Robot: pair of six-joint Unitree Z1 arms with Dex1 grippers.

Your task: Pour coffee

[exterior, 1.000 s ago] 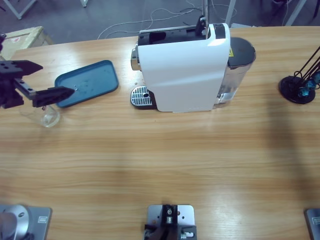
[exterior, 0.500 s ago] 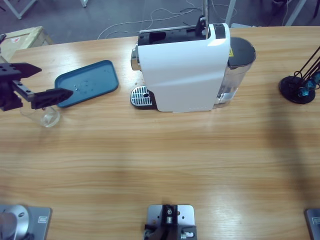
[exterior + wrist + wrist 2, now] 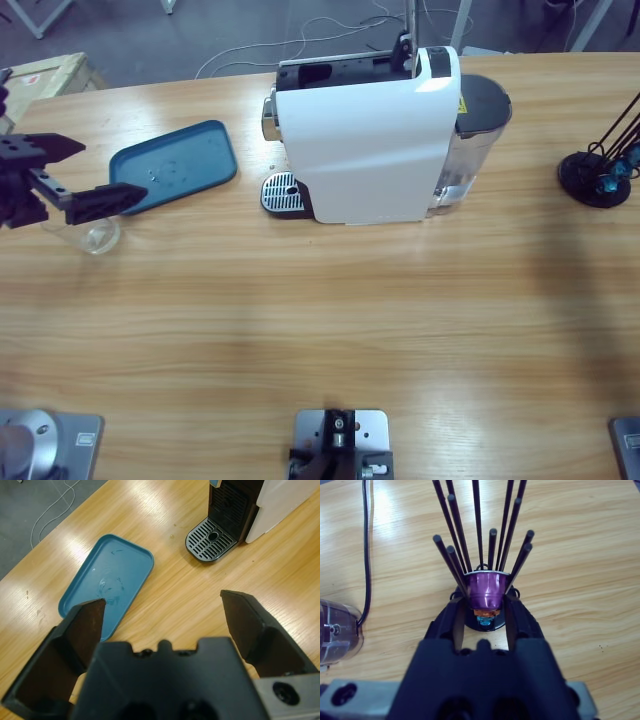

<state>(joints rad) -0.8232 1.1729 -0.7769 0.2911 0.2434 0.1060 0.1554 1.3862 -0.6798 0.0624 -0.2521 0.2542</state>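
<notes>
My left gripper point(image 3: 115, 166) hovers open at the table's far left, holding nothing. A clear glass cup point(image 3: 95, 235) stands just in front of it. No coffee shows in the glass or anywhere else. The left wrist view looks between the open left gripper point(image 3: 162, 602) onto a blue tray point(image 3: 107, 582) and the drip grate point(image 3: 212, 540) of the white coffee machine point(image 3: 370, 140). In the right wrist view my right gripper point(image 3: 487, 600) is shut on a purple capsule point(image 3: 485, 591) seated among the black rods of a capsule rack point(image 3: 480, 535). The right arm is outside the high view.
The blue tray point(image 3: 175, 165) lies between the left gripper and the machine. The capsule rack point(image 3: 598, 172) stands at the far right edge of the table. A clear water tank point(image 3: 335, 630) and a black cable point(image 3: 367, 550) show at the left of the right wrist view.
The left gripper has drifted slightly left and towards the table's front, still open. The glass, tray and machine have not moved.
</notes>
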